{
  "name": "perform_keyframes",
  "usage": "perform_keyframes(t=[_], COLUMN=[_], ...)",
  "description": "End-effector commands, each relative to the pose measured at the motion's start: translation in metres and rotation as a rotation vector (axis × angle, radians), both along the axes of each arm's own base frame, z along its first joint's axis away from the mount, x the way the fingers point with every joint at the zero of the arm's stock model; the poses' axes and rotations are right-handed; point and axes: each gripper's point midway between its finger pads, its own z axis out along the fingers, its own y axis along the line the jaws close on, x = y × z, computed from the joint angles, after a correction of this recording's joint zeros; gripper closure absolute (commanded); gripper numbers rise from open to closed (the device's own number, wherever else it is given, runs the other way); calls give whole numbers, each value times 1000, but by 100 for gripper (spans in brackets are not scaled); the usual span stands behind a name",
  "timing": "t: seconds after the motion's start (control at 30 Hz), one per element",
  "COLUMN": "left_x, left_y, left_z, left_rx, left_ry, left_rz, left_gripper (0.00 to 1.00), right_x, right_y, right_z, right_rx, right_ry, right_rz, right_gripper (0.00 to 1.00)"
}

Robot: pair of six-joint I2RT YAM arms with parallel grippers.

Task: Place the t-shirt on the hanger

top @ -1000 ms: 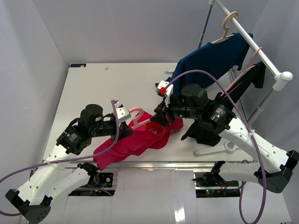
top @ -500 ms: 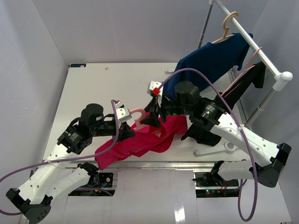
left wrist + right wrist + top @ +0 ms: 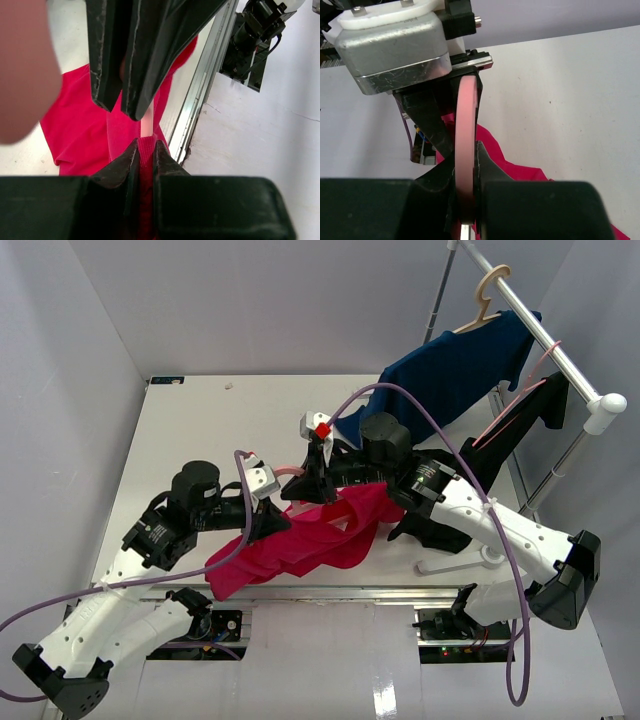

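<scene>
The crimson-red short-sleeved cloth t-shirt (image 3: 300, 542) is seen bunched and partly lifted at the near edge of the white table (image 3: 200, 420). The thin pale-pink plastic hanger (image 3: 466, 120) is held just above that edge, its curved part clenched in the right gripper (image 3: 465, 155). The left gripper (image 3: 146, 150) is clamped on red cloth, with the hanger's bar showing just past its tips. Threading is judged to be only partly done, and the shoulders are not yet seated.

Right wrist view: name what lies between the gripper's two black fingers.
The thin pale-pink plastic hanger, pinched edge-on by the right gripper; the right wrist view shows it.
</scene>
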Motion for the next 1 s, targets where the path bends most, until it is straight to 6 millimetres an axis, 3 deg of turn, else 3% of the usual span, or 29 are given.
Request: perform_keyframes(t=[0.0,0.07,0.23,0.27,0.47,0.67,0.83,0.97], left_x=[-4,-4,-1,2,27,35,40,40], left_y=[-2,0,9,13,48,70,85,85], left_z=[39,45,58,60,69,79,67,55], left_rx=[-90,-102,-118,-113,-49,-31,7,0], left_ry=[-58,-65,-92,-101,-154,-188,-191,-142], left_rz=[5,18,91,122,373,502,585,609], left_gripper=[84,76,41,39,37,37,40,42], right_x=[-3,-3,0,3,23,28,28,34], right_y=[0,-3,-13,-15,-30,-40,-48,-56], right_z=[41,42,44,44,41,48,59,68], right_rx=[142,148,139,132,86,93,109,128], right_ry=[-43,-49,-77,-82,-112,-127,-131,-130], right_rz=[2,-7,-61,-82,-217,-257,-291,-353], right_gripper=[92,92,92,92,92,92,92,92])
